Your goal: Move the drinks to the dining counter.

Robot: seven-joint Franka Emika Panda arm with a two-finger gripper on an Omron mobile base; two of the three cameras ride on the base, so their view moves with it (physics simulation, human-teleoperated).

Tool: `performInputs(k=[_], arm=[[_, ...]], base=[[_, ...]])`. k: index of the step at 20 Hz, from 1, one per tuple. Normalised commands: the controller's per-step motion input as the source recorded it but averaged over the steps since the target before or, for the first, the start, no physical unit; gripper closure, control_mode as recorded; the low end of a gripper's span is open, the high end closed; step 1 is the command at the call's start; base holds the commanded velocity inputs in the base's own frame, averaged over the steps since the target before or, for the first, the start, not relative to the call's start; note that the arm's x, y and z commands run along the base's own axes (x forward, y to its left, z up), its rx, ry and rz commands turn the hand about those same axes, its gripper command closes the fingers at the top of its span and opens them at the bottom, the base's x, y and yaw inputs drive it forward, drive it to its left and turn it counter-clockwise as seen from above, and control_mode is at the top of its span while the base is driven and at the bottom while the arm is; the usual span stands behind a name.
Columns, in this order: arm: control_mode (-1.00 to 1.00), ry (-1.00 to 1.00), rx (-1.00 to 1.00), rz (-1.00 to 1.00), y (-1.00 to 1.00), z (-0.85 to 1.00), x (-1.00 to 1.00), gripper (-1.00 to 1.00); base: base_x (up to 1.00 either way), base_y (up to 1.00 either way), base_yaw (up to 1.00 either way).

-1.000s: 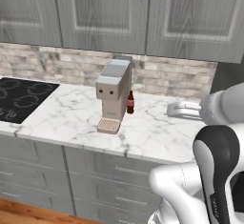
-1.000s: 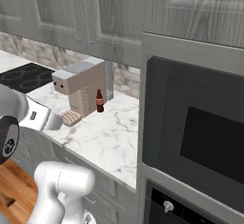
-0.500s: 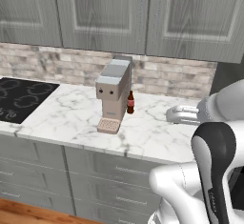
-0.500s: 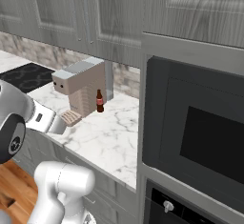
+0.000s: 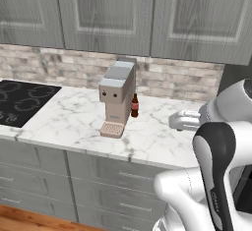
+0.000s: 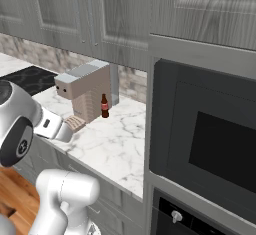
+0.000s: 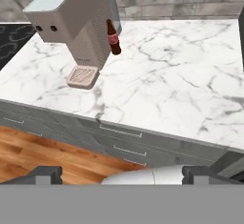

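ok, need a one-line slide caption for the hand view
Open gripper looks down on the marble counter, where a beer bottle stands upright beside the coffee machine.

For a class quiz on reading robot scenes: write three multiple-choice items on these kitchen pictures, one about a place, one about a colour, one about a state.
1. Where does the bottle stand?
A. on the cooktop
B. beside the coffee machine
C. on the floor

2. What colour is the bottle's label?
A. red
B. blue
C. green

3. How is the gripper?
A. shut on the bottle
B. shut, empty
C. open, empty

Answers: 1 B, it stands on the counter against the machine's side. 2 A, a red band shows in the hand view. 3 C, its fingertips stand wide apart, far from the bottle.
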Motion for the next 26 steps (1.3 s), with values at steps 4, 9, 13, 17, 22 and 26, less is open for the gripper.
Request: performInputs(k=[4, 9, 13, 17, 22, 26], arm=[[-1.0, -0.01, 0.0, 0.01, -0.12, -0.16, 0.21, -1.0], [-1.0, -0.04, 0.0, 0.01, -0.17, -0.21, 0.27, -1.0], [-1.0, -0.04, 0.0, 0.02, -0.14, -0.22, 0.3, -1.0], [-1.0, -0.06, 0.01, 0.04, -0.04, -0.2, 0.32, -1.0], [-1.0, -0.11, 0.03, 0.08, 0.0, -0.19, 0.19, -1.0], [-1.0, -0.17, 0.02, 0.09, 0.09, -0.19, 0.11, -1.0]], base=[[0.0, 0.0, 0.0], [0.0, 0.0, 0.0], [0.0, 0.0, 0.0], [0.0, 0.0, 0.0], [0.0, 0.0, 0.0], [0.0, 0.0, 0.0]])
